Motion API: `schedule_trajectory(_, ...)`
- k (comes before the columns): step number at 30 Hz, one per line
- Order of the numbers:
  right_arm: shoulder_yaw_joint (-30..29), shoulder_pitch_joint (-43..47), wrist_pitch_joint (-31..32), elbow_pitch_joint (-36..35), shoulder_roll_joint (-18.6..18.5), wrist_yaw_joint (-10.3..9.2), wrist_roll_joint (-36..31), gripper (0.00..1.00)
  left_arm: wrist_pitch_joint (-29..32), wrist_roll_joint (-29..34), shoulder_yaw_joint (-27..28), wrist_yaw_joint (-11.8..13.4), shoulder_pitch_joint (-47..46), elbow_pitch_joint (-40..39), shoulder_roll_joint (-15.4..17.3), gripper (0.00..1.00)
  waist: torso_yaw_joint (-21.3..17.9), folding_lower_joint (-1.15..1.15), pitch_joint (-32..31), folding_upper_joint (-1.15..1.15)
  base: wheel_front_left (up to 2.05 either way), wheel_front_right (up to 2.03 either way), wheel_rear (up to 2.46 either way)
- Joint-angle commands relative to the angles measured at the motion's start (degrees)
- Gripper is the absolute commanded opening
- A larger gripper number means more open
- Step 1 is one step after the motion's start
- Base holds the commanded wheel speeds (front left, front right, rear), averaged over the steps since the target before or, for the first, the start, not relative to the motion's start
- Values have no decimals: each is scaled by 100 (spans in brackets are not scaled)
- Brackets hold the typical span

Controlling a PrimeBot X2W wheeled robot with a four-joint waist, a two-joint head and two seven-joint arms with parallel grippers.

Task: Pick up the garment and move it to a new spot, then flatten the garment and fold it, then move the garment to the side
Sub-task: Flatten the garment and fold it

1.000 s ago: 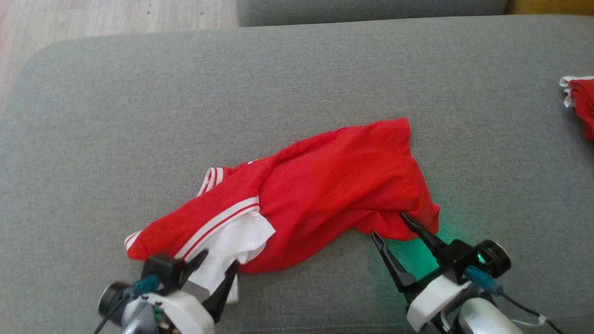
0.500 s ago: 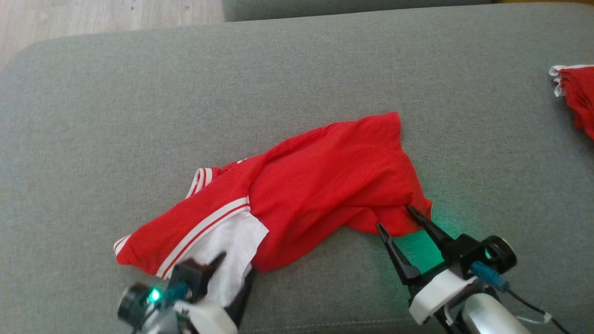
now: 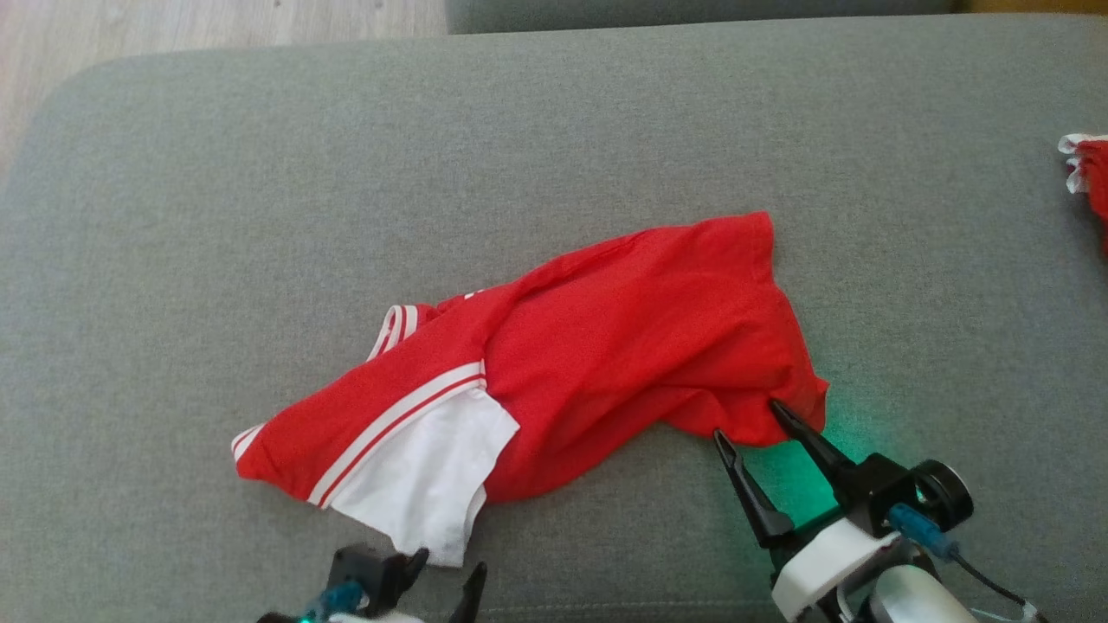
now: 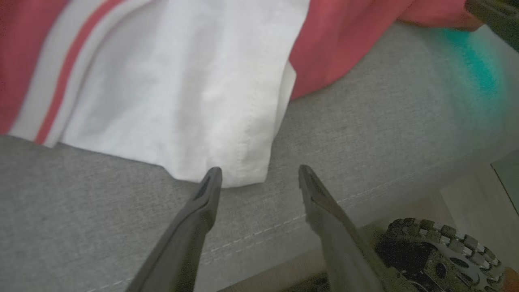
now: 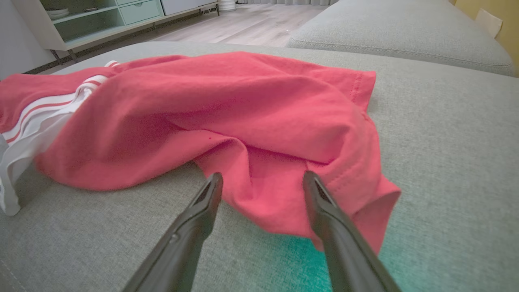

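red garment (image 3: 589, 346) lies rumpled on the grey sofa cushion (image 3: 260, 173) — left hand (image 3: 450, 561) spread just short of its white hem, right hand (image 3: 746, 420) spread at its red corner, pinching nothing.

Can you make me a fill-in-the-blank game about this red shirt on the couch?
1. The red garment lies crumpled on a ____ cushion.
2. The garment's patch nearest the left end effector is coloured ____.
3. The jaws of the right end effector stand ____ at the garment's red edge.
4. The light glowing on the cushion by the right end effector is ____.
Missing words: grey; white; open; green.
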Motion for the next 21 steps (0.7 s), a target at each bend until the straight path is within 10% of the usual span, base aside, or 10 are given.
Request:
schedule_trajectory(1, 110, -131, -36, -173, -33, -5, 3, 100, -17, -40, 155, -5, -318, -79, -15, 100, 1, 0, 24, 0, 0, 0, 0)
schedule_trajectory(6, 101, -180, -36, -187, -135, -5, 29, 100, -16, 20, 117, 17, -578, 336, -112, 93, -25, 0, 101, 0, 0, 0, 0)
schedule_trajectory(10, 73, -187, -36, -210, -177, -5, 38, 100, 16, 64, 64, -11, -710, 696, -110, 0, -66, 0, 123, 0, 0, 0, 0)
schedule_trajectory(21, -228, -109, 122, -581, -401, -5, 92, 100, 106, -6, 519, 173, -580, -711, 527, 0, 75, 0, -112, 0, 0, 0, 0)
